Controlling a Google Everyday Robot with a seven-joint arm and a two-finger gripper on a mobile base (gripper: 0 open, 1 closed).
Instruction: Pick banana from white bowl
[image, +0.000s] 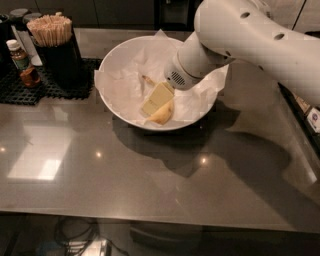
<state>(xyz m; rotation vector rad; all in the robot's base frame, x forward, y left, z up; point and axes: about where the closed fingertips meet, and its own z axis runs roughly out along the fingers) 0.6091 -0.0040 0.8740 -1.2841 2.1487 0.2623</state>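
The white bowl (116, 59) stands on the grey counter at upper centre, lined with crumpled white paper. The banana (163, 115) lies in the bowl's front part. Only its yellow end and its thin brownish stem (148, 80) show. The rest is hidden under my gripper (153, 106), whose pale yellow blocky end is down inside the bowl, right on top of the banana. The white arm reaches in from the upper right and covers the bowl's right rim.
A black holder full of wooden sticks (51, 31) and a small sauce bottle (22, 64) stand on a black mat (30, 89) at the left. Dark items (307, 112) lie along the counter's right edge. The counter's front edge runs across the bottom.
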